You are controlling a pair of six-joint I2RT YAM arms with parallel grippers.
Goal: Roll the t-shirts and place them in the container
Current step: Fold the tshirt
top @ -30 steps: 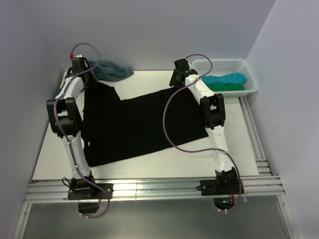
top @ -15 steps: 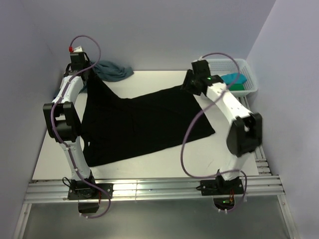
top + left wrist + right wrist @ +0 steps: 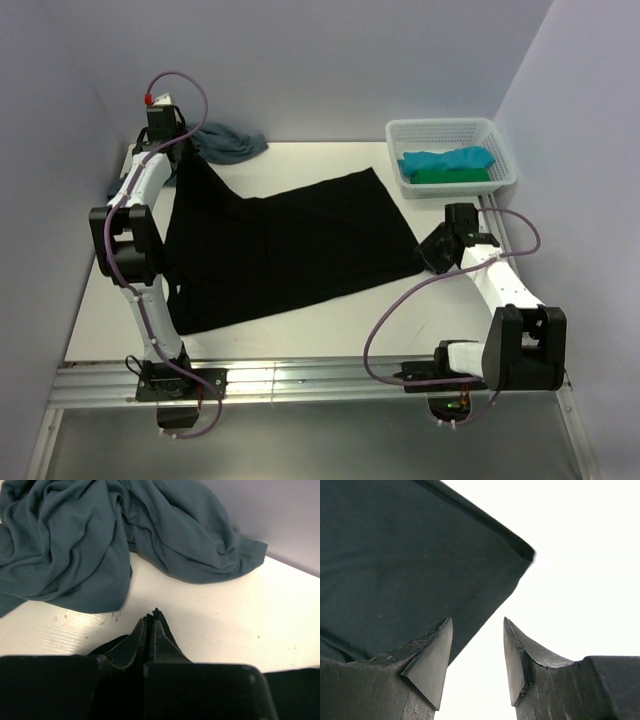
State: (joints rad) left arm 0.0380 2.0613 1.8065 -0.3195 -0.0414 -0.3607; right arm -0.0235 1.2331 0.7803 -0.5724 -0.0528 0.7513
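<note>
Left gripper [image 3: 151, 630] pinching black tee [image 3: 280, 240] corner; right gripper [image 3: 477, 650] spread, beside its hem. Tee flat; rolling not begun.

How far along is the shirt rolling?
The turquoise tee and green tee already lie bundled in the basket. The black tee is spread flat, unrolled; the left gripper is shut on its far corner, the right gripper open beside its right corner. The grey-teal tee lies crumpled at the back, untouched.
</note>
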